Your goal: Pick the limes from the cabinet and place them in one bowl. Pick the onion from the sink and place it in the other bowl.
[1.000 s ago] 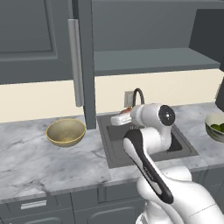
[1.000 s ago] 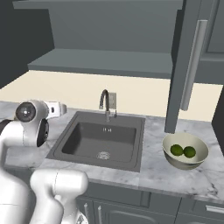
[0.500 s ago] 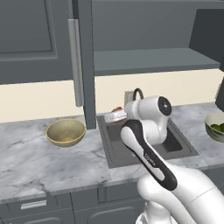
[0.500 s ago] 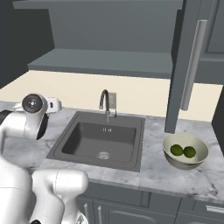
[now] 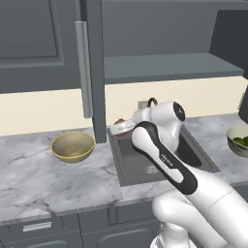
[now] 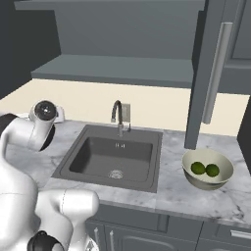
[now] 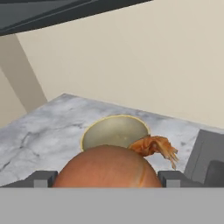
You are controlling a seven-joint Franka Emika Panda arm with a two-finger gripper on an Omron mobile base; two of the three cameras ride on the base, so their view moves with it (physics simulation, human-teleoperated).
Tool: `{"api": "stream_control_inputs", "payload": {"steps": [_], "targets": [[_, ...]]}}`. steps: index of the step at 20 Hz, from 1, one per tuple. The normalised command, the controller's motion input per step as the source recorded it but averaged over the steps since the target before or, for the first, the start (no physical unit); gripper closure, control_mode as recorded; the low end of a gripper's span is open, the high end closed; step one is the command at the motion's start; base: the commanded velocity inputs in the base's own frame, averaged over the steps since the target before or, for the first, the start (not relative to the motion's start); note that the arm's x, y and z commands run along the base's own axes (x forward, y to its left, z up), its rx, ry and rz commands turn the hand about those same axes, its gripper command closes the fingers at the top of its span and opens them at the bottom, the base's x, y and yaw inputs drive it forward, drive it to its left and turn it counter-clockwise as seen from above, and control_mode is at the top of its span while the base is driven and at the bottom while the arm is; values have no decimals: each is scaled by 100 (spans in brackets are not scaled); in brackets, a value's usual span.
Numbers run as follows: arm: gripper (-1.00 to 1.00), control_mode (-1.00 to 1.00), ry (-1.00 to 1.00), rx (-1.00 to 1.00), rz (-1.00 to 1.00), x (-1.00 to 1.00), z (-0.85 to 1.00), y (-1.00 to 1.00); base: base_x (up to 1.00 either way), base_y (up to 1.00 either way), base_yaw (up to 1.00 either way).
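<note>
The orange-red onion (image 7: 107, 166) sits between my gripper's (image 7: 106, 179) two dark fingertips (image 7: 42, 178), and the gripper is shut on it. In the left base view the gripper (image 5: 118, 127) hangs over the left rim of the sink (image 5: 160, 156), with the onion (image 5: 120, 122) a reddish spot at its tip. The golden-tan bowl (image 5: 72, 146) stands on the counter to the gripper's left; in the hand view that bowl (image 7: 114, 131) lies just beyond the onion. The pale cream-grey bowl (image 6: 207, 169), right of the sink (image 6: 112, 158), holds two limes (image 6: 197, 167) (image 6: 212, 170). The cabinet shelf (image 6: 117, 68) is bare.
The open cabinet door with its silver bar handle (image 5: 85, 72) hangs between the golden-tan bowl and the sink. A curved dark faucet (image 6: 117, 115) rises behind the basin. Marble counter (image 5: 43, 179) stretches left of the sink.
The arm has swung left from above the sink toward the golden-tan bowl, carrying the onion with it. The bowls and limes have stayed put.
</note>
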Motion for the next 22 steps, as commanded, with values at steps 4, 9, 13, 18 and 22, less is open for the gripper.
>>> {"api": "stream_control_inputs", "payload": {"steps": [4, 9, 13, 18, 22], "targets": [[100, -100, 3, 2, 12, 9, -2, 27, 0, 0, 0], [100, -100, 0, 1, 11, 8, -11, 28, 0, 0, 0], [100, -100, 0, 0, 8, 13, -15, 30, 0, 0, 0], [100, -100, -2, 0, 8, 12, -15, 23, 0, 0, 0], [100, -100, -5, 0, 6, 9, -11, 9, 0, 0, 0]]}}
